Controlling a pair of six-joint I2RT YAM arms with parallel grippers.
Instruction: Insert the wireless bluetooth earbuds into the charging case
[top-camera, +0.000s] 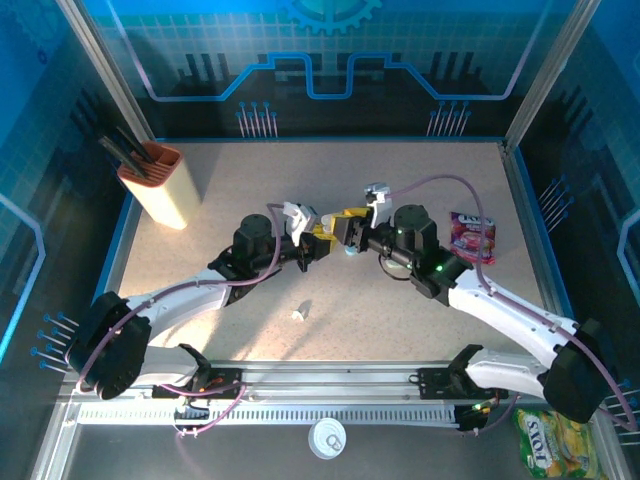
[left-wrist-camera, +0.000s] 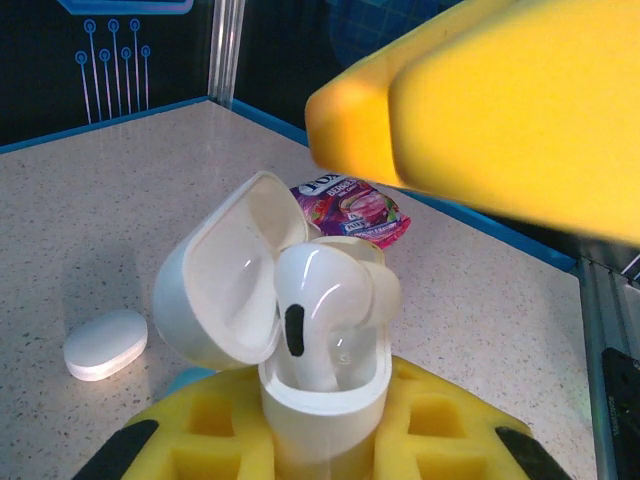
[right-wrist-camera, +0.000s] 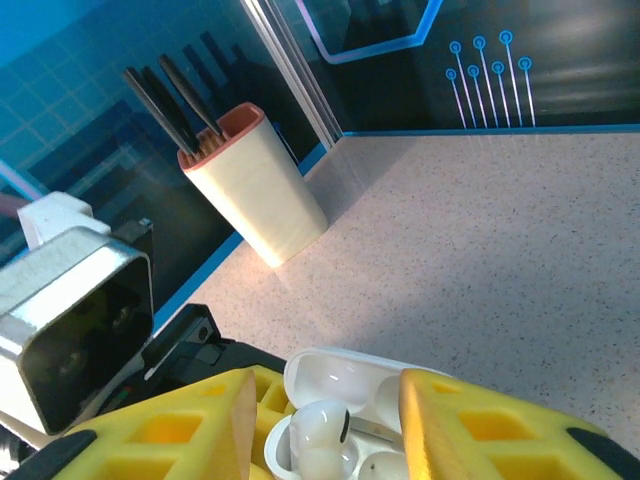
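Clenched on the base of the charging case (left-wrist-camera: 322, 400), the left tool (left-wrist-camera: 325, 440) holds it upright between its yellow pads (left-wrist-camera: 200, 435), with the lid swung open to the left in the left wrist view. One earbud (left-wrist-camera: 318, 300) stands stem-down in a well of the case, its rounded head above the rim. Over the case hangs the right tool (right-wrist-camera: 325, 425), released: its yellow fingers (right-wrist-camera: 450, 420) stand apart on either side of the earbud, with a gap to it on both sides. A second pale rounded shape sits beside that earbud inside the case; I cannot tell whether it is the other bud.

Seen from above, both tools meet over the middle of the bench (top-camera: 420, 170). A tiny white piece (top-camera: 298, 313) lies loose on the bench, nearer the arm bases. A small white oval object (left-wrist-camera: 105, 343) lies on the bench to the left of the case in the left wrist view. A pink snack sachet (top-camera: 472, 237) lies just beside the right arm, and a knife block (top-camera: 160, 185) with dark handles stands at the far left.
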